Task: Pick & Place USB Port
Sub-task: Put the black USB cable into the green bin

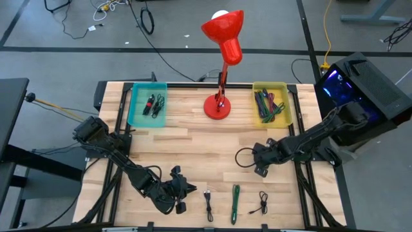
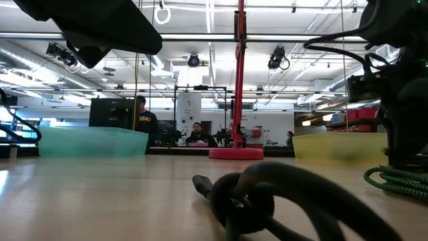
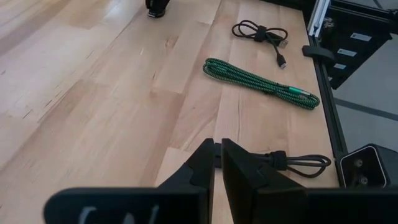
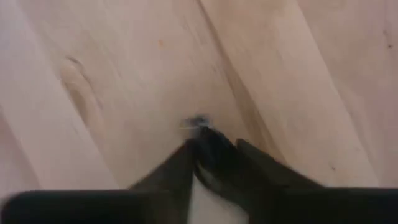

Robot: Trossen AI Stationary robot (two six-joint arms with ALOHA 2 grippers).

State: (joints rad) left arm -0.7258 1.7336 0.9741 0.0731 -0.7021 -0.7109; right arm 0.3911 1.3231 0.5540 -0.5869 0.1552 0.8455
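My right gripper sits low over the table's right half, closing on a thin black cable. The arm's own wire loops in the air to the gripper's left. My left gripper is near the table's near edge with its fingers shut. It points at a row of coiled cables: a black one right beside its tips, a green one, and another black one. The nearest cable's end is hidden behind one finger. My right gripper is closing its two fingertips on the black cable, coming from above and pointing down at the wood. A small plug end pokes out just past the tips. My left gripper: it does not touch the nearest black cable, because its fingers hang well above the table.
A blue bin holding black cables stands at the far left, and a yellow bin holding green cables at the far right. A red desk lamp stands between them. Bare wood lies in the table's middle. People show in the room behind.
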